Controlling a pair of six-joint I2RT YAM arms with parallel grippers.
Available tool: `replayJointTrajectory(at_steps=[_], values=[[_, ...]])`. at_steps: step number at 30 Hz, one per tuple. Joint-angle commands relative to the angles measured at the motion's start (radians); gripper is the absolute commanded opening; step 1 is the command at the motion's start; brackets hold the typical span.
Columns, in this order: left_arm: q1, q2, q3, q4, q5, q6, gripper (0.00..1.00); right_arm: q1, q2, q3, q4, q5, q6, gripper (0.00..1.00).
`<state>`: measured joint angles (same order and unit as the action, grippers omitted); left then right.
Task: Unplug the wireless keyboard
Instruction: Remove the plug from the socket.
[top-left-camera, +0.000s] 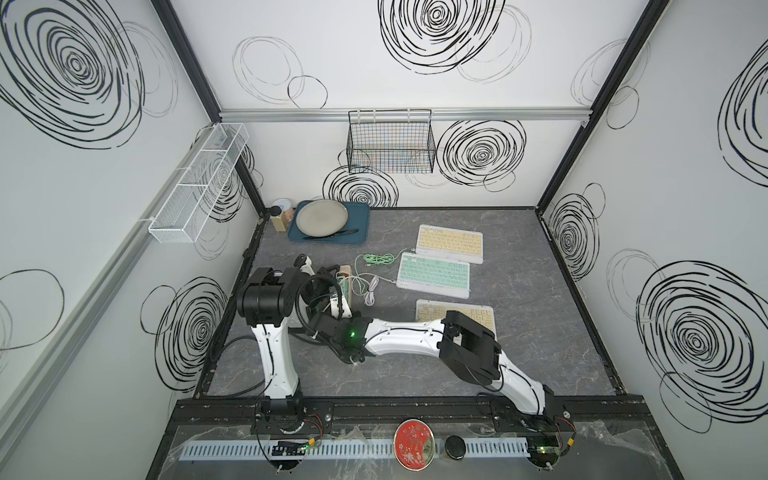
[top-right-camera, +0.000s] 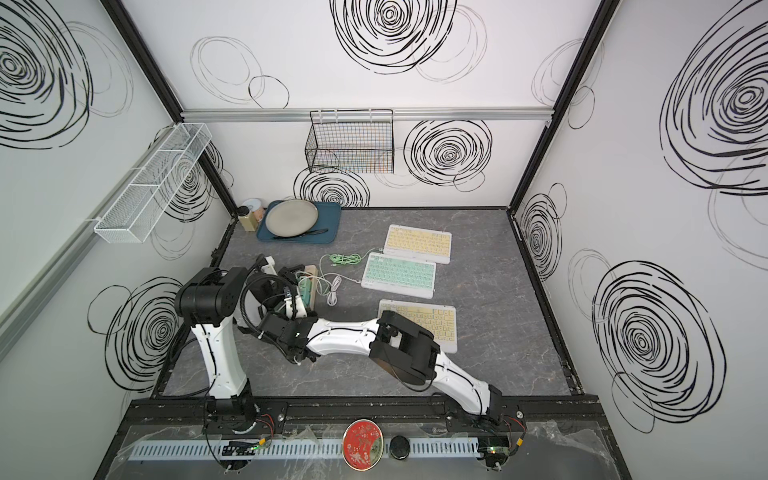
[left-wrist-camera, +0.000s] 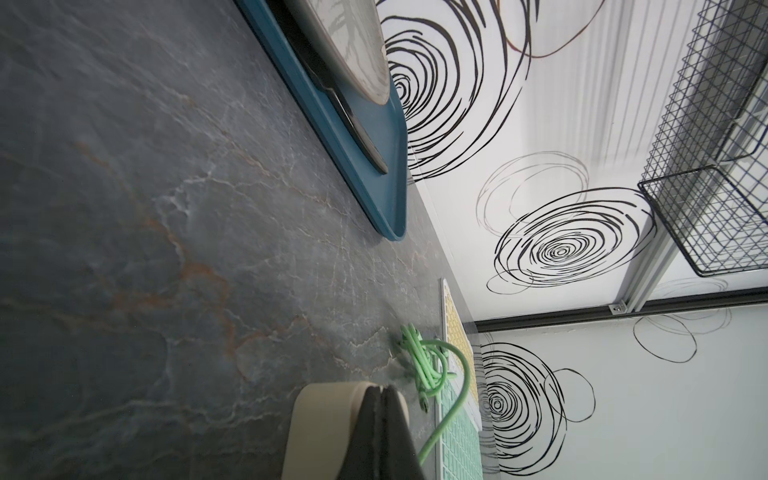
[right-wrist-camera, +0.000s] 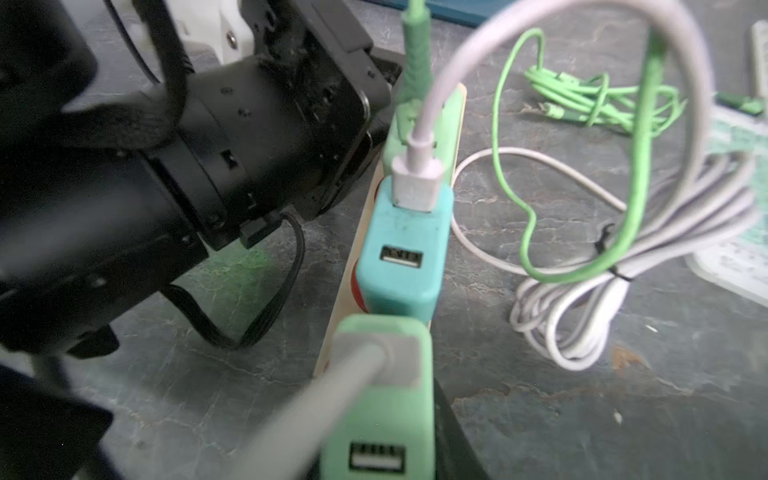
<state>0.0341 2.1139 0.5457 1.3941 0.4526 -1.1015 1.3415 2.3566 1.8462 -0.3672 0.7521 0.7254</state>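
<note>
A cream power strip (right-wrist-camera: 345, 291) lies at the table's left and carries three USB chargers. My right gripper (right-wrist-camera: 378, 449) is shut on the nearest, light green charger (right-wrist-camera: 380, 399), which has a pale cable plugged into it. One dark finger (right-wrist-camera: 453, 436) shows beside it. Behind it stand a teal charger (right-wrist-camera: 405, 249) with a white cable and another green charger (right-wrist-camera: 409, 116) with a green cable. My left gripper (left-wrist-camera: 380, 392) is shut, its tips resting on the strip's far end (left-wrist-camera: 324, 428). Three keyboards lie to the right: yellow (top-left-camera: 451, 243), mint (top-left-camera: 433, 276), and yellow (top-left-camera: 478, 318), partly hidden under my right arm.
Coiled white cable (top-left-camera: 371, 291) and bundled green cable (top-left-camera: 374, 259) lie between strip and keyboards. A blue tray (top-left-camera: 361, 232) with a grey plate sits at the back left beside jars (top-left-camera: 282, 212). A black wire basket (top-left-camera: 390, 145) hangs on the back wall.
</note>
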Motion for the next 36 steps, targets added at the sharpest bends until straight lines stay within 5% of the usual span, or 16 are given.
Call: replayJointTrajectory(at_steps=[1, 5, 11, 15, 20, 28, 36], values=[[-0.028, 0.070, -0.035, -0.203, 0.063, 0.000, 0.00, 0.021, 0.020, 0.067, -0.035, 0.091, -0.037, 0.00], [-0.028, 0.072, -0.036, -0.198, 0.061, -0.003, 0.00, 0.028, 0.002, 0.025, 0.024, 0.061, -0.044, 0.00], [-0.027, 0.073, -0.036, -0.193, 0.063, -0.004, 0.00, -0.041, -0.164, -0.313, 0.450, -0.350, 0.033, 0.00], [-0.026, 0.073, -0.037, -0.191, 0.063, -0.007, 0.00, -0.055, -0.179, -0.320, 0.478, -0.454, 0.133, 0.00], [-0.026, 0.075, -0.038, -0.188, 0.064, -0.008, 0.00, -0.002, -0.148, -0.214, 0.378, -0.303, 0.092, 0.00], [-0.025, 0.079, -0.038, -0.178, 0.071, -0.014, 0.00, 0.067, -0.015, 0.003, 0.148, 0.138, -0.031, 0.00], [-0.024, 0.080, -0.038, -0.176, 0.070, -0.015, 0.00, 0.082, -0.011, -0.006, 0.150, 0.281, -0.097, 0.00]])
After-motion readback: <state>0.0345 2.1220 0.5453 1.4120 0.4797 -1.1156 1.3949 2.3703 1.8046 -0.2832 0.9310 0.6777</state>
